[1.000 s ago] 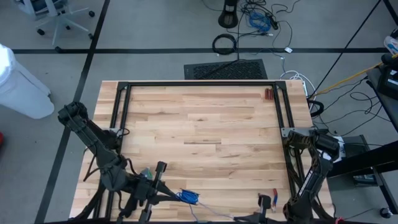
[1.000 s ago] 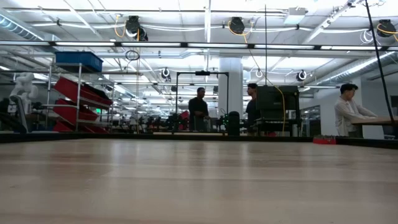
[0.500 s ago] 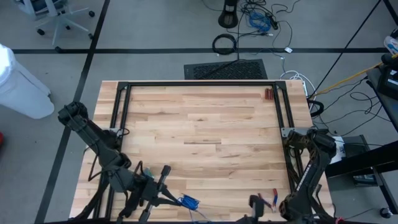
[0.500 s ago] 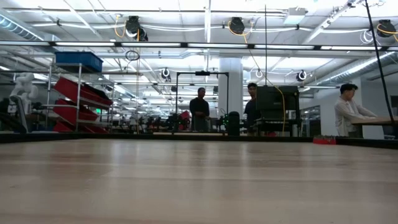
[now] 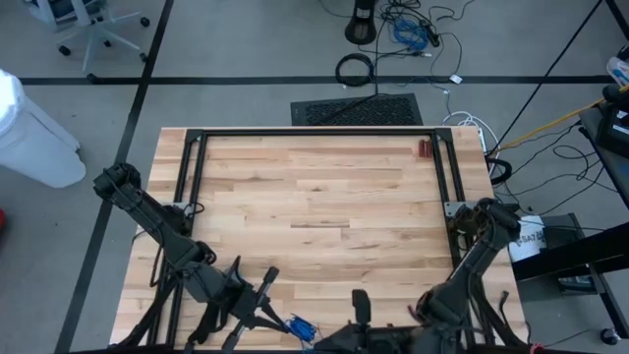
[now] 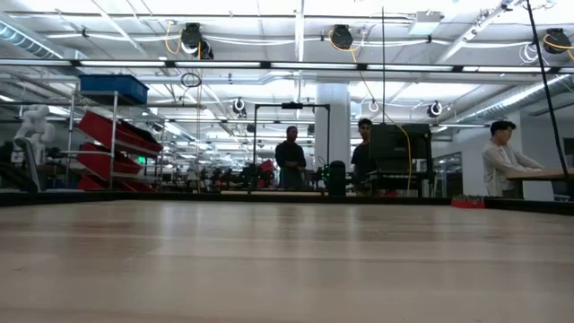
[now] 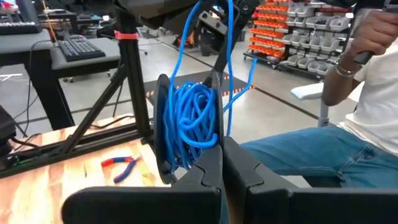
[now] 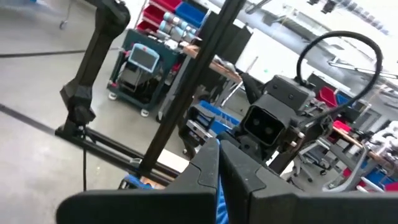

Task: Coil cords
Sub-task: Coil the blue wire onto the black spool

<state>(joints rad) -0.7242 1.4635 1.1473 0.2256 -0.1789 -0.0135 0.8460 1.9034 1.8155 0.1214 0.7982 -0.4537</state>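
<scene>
The cord is bright blue and wound on a black reel, which also shows at the table's near edge. My left gripper reaches in from the left, level, and is shut on the reel's rim. Strands run from the reel toward my right gripper, which reaches in from the right along the near edge, close to the left one, and is shut on a strand. The low view shows neither cord nor grippers. My left gripper pinches the reel's thin rim between its two fingers, which lie level. No loops are caught. The cord stands out beyond the fingertips, between the reel's two dark round sides. My right gripper has a blue strand between its two shut fingers, which also lie level. Which stretch of the cord this is cannot be told.
Red-handled pliers lie on the wooden table near its near edge. A black frame runs around the tabletop, and a small red thing sits at its far right. A seated person is close beyond the near edge.
My right gripper has swung along the near edge toward the table's left, rising and rolling as it went, and now stands close to the left gripper. My left gripper has turned a little. The blue cord has shifted slightly toward the near edge.
</scene>
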